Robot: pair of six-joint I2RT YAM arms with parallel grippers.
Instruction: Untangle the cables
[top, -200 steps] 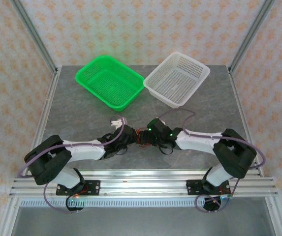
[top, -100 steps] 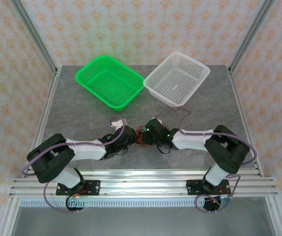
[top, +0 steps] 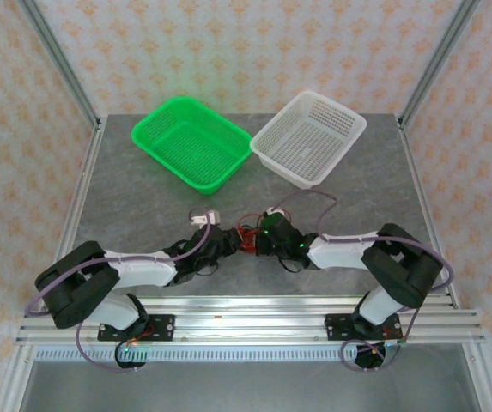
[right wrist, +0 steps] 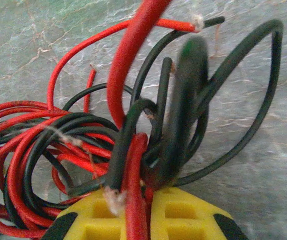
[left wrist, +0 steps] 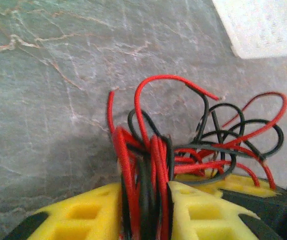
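- Sitting at the back left of the counter [top: 142,197], the green basket [top: 192,142] is where it was half a second ago.
- The left arm [top: 142,268] has shifted. Its elbow is now lower and further left, closer to the rail [top: 246,313]. The forearm lies low across the counter, reaching toward the middle.
- The left claw [left wrist: 144,197] is opening around the cables [left wrist: 156,150], with a sheaf of red and black wires loose between its yellow pads [left wrist: 93,217].
- The cables lie in one knot at mid-counter, near the front, between the two claws. Red and black loops fan out past the pads over the grey stone. From above, a little more red shows between the claws than before.
- The right claw [right wrist: 133,200] is clamped on the cables, with a red wire and several black ones squeezed between its pads. It faces the left claw tip to tip, just beside it.
- The right arm [top: 349,249] has its elbow a touch lower than in the earlier frame.
- The white basket [top: 308,137] stands at the back right, just beside the green basket, and has not moved.
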